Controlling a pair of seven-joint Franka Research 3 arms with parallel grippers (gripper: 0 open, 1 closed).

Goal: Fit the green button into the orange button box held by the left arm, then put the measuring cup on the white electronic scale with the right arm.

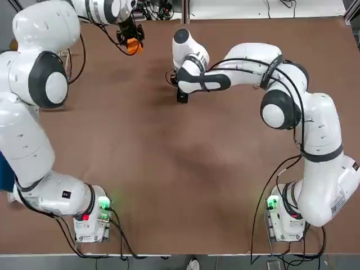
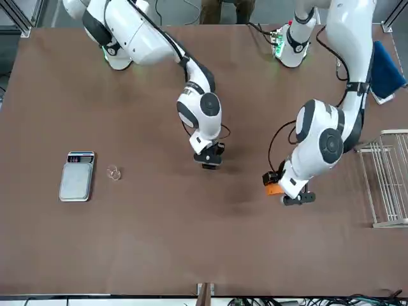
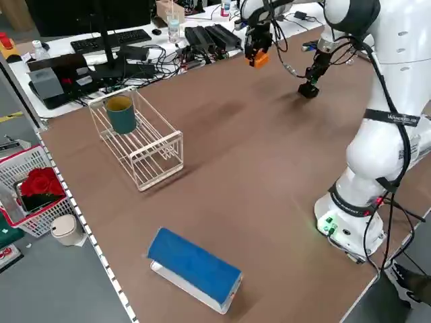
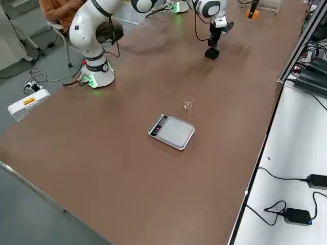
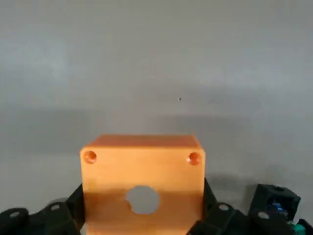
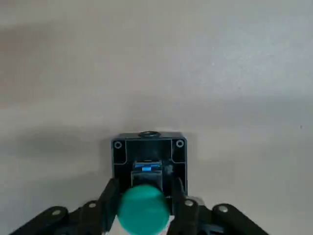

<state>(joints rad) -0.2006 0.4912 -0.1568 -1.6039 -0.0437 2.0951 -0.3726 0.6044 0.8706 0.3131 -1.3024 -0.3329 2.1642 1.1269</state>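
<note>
Bare tabletop (image 2: 127, 248) between both arms

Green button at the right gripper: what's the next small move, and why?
I'd probably check the right gripper's hold on the green button before moving it toward the orange box. The button sits at that gripper, but a firm hold isn't clear; the left gripper already holds the box, its round hole still unfilled.

"Where do we find the cup (image 2: 114, 173)?"
"On the table (image 2: 146, 248), just left of our scale (image 2: 77, 178)."
"Our grippers?"
"Left of the scale too: the right one (image 6: 146, 188) around the button (image 6: 143, 210), the left one (image 5: 143, 196), farther, around the box (image 5: 142, 164)."
"Our rack (image 2: 390, 182)?"
"Farthest left."
</note>
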